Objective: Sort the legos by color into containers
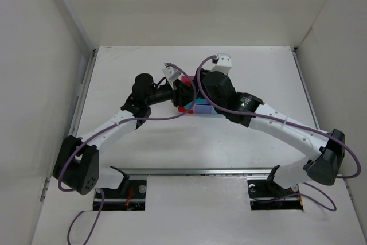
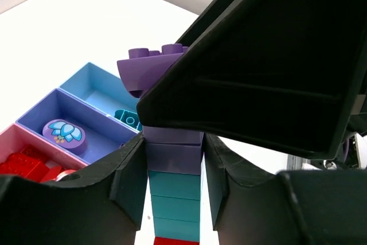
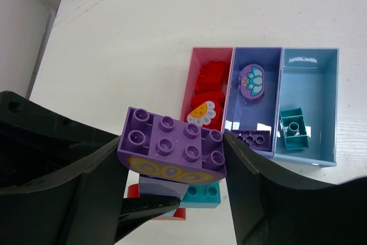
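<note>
My left pincer (image 2: 174, 179) was clamped on a column of lavender, teal and red plastic bricks (image 2: 175, 199), one finger pressed against each side. My right pincer (image 3: 172, 162) gripped the wide purple studded brick (image 3: 172, 144) capping that column. The clump hung just beside three joined bins. The pink bin (image 3: 194, 67) held red pieces (image 3: 212, 76), the purple-blue bin (image 3: 248, 116) an oval lotus piece (image 3: 252, 80), and the light blue bin (image 3: 312, 93) a teal brick (image 3: 294, 129).

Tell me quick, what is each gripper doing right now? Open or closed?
Left gripper: closed on the brick stack, below its top brick.
Right gripper: closed on the purple top brick.
</note>
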Controlling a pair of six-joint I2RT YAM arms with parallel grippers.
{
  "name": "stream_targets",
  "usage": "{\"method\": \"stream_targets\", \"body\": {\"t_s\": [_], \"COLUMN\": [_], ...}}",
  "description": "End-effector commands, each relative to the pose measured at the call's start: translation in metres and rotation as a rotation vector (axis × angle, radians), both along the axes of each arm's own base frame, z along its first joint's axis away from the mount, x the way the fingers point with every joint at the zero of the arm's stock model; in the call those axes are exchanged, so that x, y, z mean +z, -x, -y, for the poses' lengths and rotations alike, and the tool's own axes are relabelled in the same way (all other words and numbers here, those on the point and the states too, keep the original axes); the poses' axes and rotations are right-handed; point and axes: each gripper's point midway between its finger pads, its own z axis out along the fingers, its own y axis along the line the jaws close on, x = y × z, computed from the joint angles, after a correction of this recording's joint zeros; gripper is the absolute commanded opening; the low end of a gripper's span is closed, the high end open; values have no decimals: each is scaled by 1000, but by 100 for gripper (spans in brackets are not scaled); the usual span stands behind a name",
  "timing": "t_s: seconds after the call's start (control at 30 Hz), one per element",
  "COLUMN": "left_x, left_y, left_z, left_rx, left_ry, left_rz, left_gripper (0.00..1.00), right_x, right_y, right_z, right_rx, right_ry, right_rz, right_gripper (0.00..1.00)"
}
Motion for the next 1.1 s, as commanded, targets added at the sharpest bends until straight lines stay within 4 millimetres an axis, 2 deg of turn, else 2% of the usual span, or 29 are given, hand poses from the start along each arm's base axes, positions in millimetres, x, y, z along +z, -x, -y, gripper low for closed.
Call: {"method": "stream_targets", "body": {"t_s": [0.0,0.1,0.17,0.2,0.27,0.3,0.4,0.43,0.53,0.57,0.63,0.67,0.7,0.77,0.8,0.87,0.93,1.0,1.03,1.07], "left_x": [21,6,-14,-15,-29,-25,-34,-34,-39,-41,-48,-45,-45,-45,-46,-46,-46,-46,-46,-46], "left_y": [-6,-8,-11,-13,-16,-17,-15,-16,-16,-15,-16,-16,-16,-19,-17,-18,-18,-18,-18,-18], "left_z": [1,-6,-14,-17,-25,-26,-31,-32,-36,-37,-40,-40,-41,-43,-44,-45,-45,-45,-45,-45], "left_rx": [26,60,112,130,169,180,187,196,209,209,224,226,224,244,244,253,253,252,252,252], "left_ry": [26,-26,-83,-96,-145,-146,-174,-176,-202,-207,-228,-223,-227,-231,-231,-233,-233,-237,-237,-237], "left_rz": [89,84,49,57,55,72,76,76,82,75,69,76,84,85,85,85,85,93,93,93], "left_gripper": [0,0,0,0,0,0,0,0,0,0,0,0,0,0,0,0,0,0,0,0], "right_x": [22,22,17,17,-1,-6,-17,-22,-51,-70,-86,-91,-107,-112,-117,-122,-124,-129,-125,-125], "right_y": [1,-8,-16,-30,-42,-46,-49,-56,-71,-77,-80,-84,-85,-87,-89,-93,-93,-93,-94,-93], "right_z": [-9,0,2,12,13,13,5,11,14,12,7,10,10,11,17,21,21,21,18,17], "right_rx": [8,-35,-20,-37,-13,7,41,29,53,57,82,69,65,47,25,4,4,13,27,45], "right_ry": [-71,-40,-32,-41,-30,-38,-40,-40,-37,-27,-17,-5,17,21,9,-10,-10,-15,-27,-18], "right_rz": [41,31,-1,-14,-70,-92,-121,-132,-210,-273,-336,-357,-391,-396,-407,-411,-411,-428,-425,-424], "right_gripper": [0,0,0,0,0,0,0,0,0,2,6,9,11,16,23,29,40,57,74,81]}}
